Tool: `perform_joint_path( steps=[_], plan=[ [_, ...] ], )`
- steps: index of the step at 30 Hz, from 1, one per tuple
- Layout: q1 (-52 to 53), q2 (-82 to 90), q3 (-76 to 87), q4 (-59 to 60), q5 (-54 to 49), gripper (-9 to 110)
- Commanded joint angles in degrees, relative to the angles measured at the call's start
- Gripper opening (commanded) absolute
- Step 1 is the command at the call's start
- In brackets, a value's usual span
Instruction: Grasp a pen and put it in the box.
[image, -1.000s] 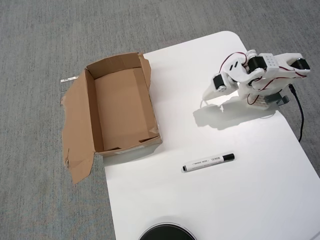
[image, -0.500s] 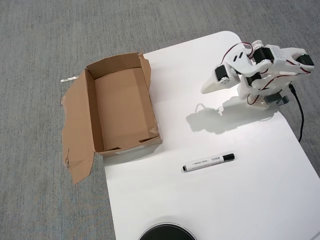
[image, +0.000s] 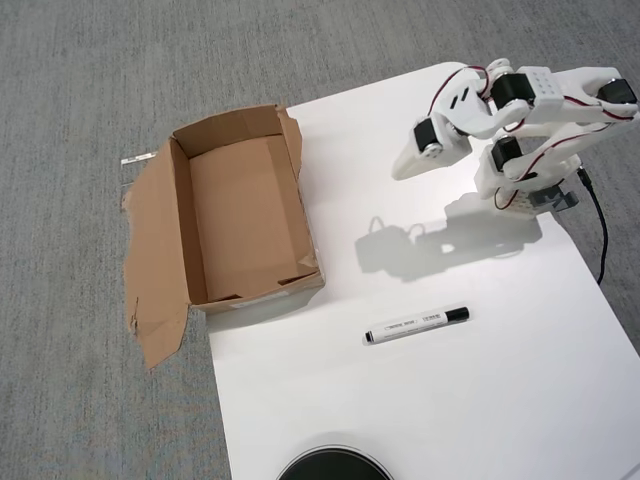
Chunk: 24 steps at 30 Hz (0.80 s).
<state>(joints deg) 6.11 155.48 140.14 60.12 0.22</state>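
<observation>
A white marker pen (image: 416, 325) with a black cap lies flat on the white table (image: 480, 400), cap end to the right. An open brown cardboard box (image: 243, 218) sits at the table's left edge, empty inside. My white gripper (image: 405, 168) hangs above the table at the upper right, pointing down-left, well away from the pen and to the right of the box. Its jaws look closed together and hold nothing.
The box's torn flap (image: 152, 280) lies over grey carpet (image: 80, 100) left of the table. The arm's base (image: 530, 190) stands at the table's right edge with a black cable (image: 598, 225). A black round object (image: 333, 465) shows at the bottom edge.
</observation>
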Motion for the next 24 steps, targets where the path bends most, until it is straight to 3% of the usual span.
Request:
perform_joint_path(
  steps=[1,12,24],
  plan=[
    [-0.4,-9.32,-9.62,-0.09,-0.22,0],
    [-1.01,-30.06,-31.33,0.0,-0.31,0],
    [-11.47,-48.08,-41.97,0.0,-0.31,0]
  ],
)
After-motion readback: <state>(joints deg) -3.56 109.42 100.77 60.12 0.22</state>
